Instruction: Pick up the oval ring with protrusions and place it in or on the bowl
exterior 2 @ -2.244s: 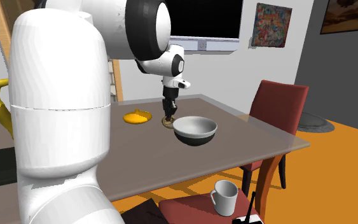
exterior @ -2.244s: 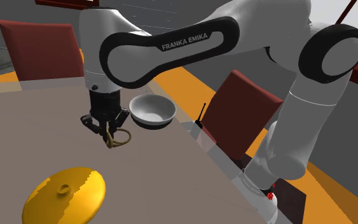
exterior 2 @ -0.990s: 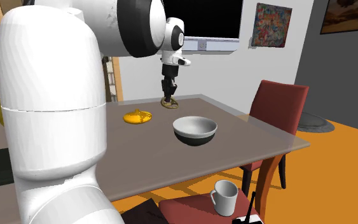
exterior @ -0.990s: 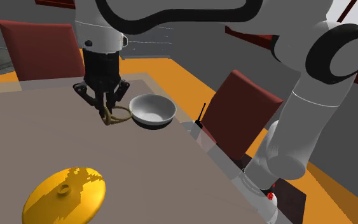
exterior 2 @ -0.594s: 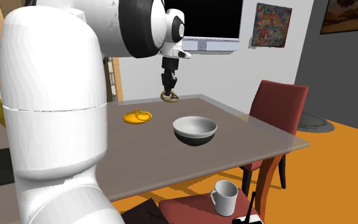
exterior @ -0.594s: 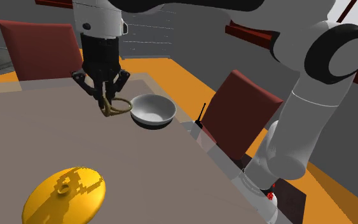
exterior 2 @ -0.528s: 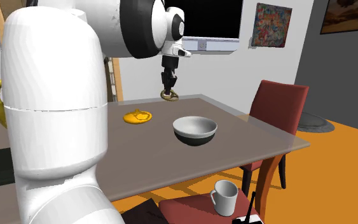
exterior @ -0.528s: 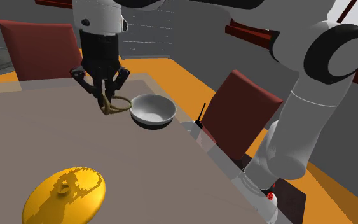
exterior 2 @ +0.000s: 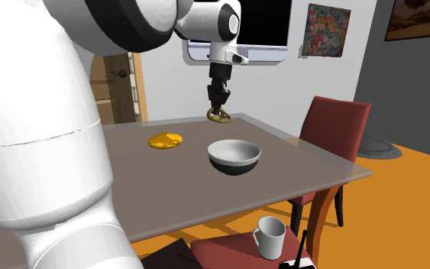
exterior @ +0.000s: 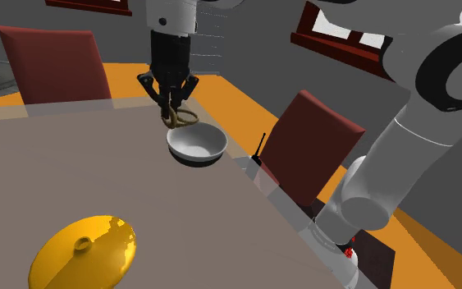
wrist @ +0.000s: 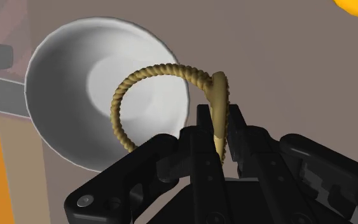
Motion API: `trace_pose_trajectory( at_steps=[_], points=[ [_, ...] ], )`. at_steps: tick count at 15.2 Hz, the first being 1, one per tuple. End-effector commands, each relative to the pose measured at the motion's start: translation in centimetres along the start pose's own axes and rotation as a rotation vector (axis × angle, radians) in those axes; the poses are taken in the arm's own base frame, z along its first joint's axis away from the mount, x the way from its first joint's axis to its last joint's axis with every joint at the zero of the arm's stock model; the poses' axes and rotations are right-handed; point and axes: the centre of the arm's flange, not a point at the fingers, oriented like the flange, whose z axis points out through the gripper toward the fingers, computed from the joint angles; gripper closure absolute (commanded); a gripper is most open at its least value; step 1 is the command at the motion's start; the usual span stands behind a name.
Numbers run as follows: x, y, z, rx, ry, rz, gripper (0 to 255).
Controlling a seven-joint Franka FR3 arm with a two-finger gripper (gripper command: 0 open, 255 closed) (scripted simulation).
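Over bowl (wrist: 56, 121), gripper (wrist: 219, 135) holds ring (wrist: 147, 79), fingers (wrist: 202, 124) clamped on thick side; likely light, stiff, rope-textured: you need only light pinch.

1. The arm (exterior: 401, 152) is glossy white, built of thick, rounded, tube-like links.
2. Well away from the gripper (exterior: 172, 116), a black joint band (exterior: 424, 74) rings a pale round cap.
3. The gripper is all black, with angular struts just above its fingers (wrist: 203, 124).
4. Behind the fingers, the gripper's body carries a small round screw head (wrist: 82, 202).
5. Farthest from the gripper, a small red mark (exterior: 352, 252) sits at the arm's foot.
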Motion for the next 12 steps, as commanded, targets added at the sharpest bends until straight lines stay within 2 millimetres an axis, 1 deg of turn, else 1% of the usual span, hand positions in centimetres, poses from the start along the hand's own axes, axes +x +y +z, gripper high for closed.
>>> trace_pose_trajectory(
  at_steps=[1,4,5,12],
  points=[
    [0.5,2.8,-0.5,0.001,0.000,-0.002,255],
    [1.4,6.6,-1.3,0.001,0.000,-0.002,255],
    [1.6,7.3,-1.4,0.001,0.000,-0.002,255],
    [2.0,7.5,2.3,0.001,0.000,-0.002,255]
  ],
)
